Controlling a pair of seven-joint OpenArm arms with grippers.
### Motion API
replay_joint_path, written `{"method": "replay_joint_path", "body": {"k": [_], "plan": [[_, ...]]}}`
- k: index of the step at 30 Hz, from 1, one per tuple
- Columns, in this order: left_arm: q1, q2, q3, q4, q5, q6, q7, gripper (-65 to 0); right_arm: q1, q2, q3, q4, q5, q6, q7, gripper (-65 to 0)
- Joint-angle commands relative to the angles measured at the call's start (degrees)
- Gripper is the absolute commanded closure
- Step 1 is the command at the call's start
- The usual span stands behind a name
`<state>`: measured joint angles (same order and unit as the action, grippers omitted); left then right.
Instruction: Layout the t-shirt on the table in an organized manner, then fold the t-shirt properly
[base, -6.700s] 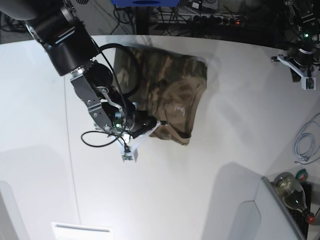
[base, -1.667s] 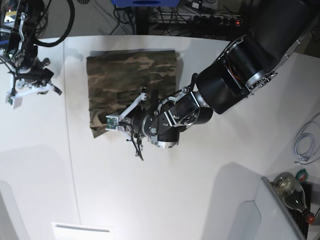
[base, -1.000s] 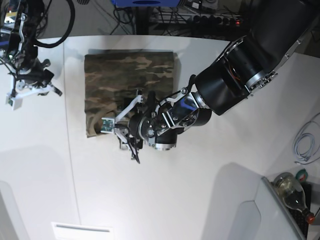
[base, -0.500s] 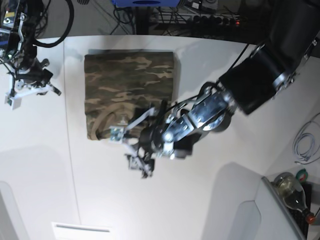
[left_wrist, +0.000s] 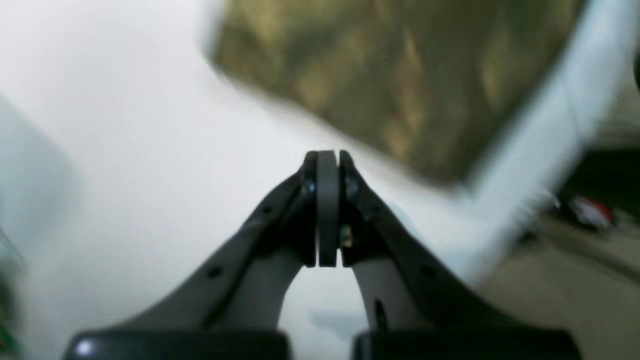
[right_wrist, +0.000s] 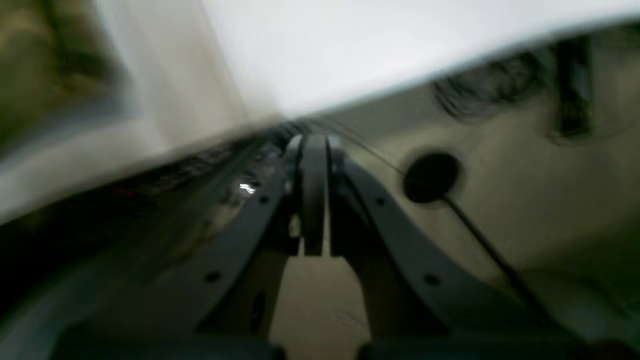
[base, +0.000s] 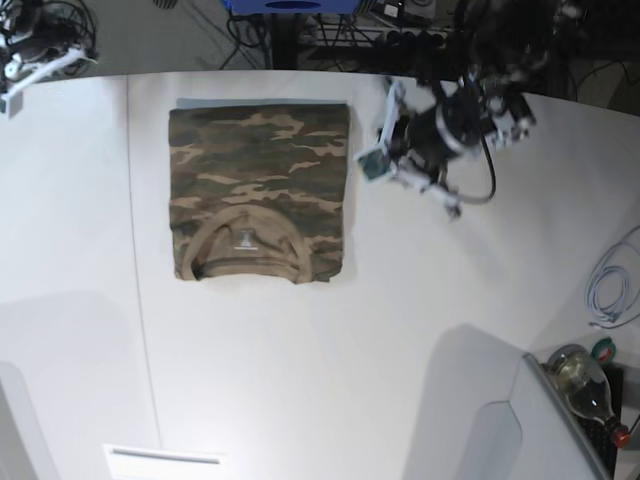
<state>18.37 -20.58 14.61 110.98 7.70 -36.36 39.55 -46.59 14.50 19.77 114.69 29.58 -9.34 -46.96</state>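
Left claw seen pressed together, nothing held, raised over surface right of t-shirt. Right claw likewise together, beyond surface edge. T-shirt laid folded flat, collar toward near side.

Base cam: overhead, looking down on the whole table. Left wrist cam: behind its jaws, angled down, blurred, sharing the t-shirt with base. Right wrist cam: past the table edge toward the floor, blurred.
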Motion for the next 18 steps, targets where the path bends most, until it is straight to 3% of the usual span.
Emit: {"method": "replay_joint_path", "body": {"k": [1, 4, 7, 9, 13, 16, 18], "plan": [[2.8, -0.3, 0.0, 0.8, -0.6, 0.2, -1.2, 0.0, -1.2, 0.5, 0.0, 1.0, 0.5, 0.2, -1.1, -1.5], [11.9, -0.8, -0.1, 0.1, -0.6, 0.3, -1.4, 0.0, -3.3, 0.9, -3.5, -0.1, 0.5, 0.9, -4.6, -1.5], [17.8, -0.1, 0.4, -2.5, -0.6, 1.1, -1.4, 0.0, -3.3, 4.0, -12.0, -4.9, 0.5, 6.7, -5.0, -1.5], [19.9, 0.3, 1.2, -8.0, -0.5, 5.0, -3.8, 0.0, -2.1, 4.1, -18.3, -10.4, 0.2, 9.8, -2.1, -1.5], [20.0, -0.1, 3.8, -28.9, -0.5, 13.1, -19.2, 0.0, 1.3, 3.9, -29.7, -23.4, 0.1, 8.8, 8.7, -1.4], [15.3, 0.3, 6.4, -49.4, -1.1, 14.3, -31.7, 0.0, 6.8, 3.7, -37.7, -37.8, 0.1, 6.9, 17.3, -1.4], [10.8, 2.4, 9.4, -65.5, -1.2, 14.3, -39.6, 0.0, 11.7, 1.6, -43.2, -50.2, 0.1, 5.0, 22.8, -1.4]]}}
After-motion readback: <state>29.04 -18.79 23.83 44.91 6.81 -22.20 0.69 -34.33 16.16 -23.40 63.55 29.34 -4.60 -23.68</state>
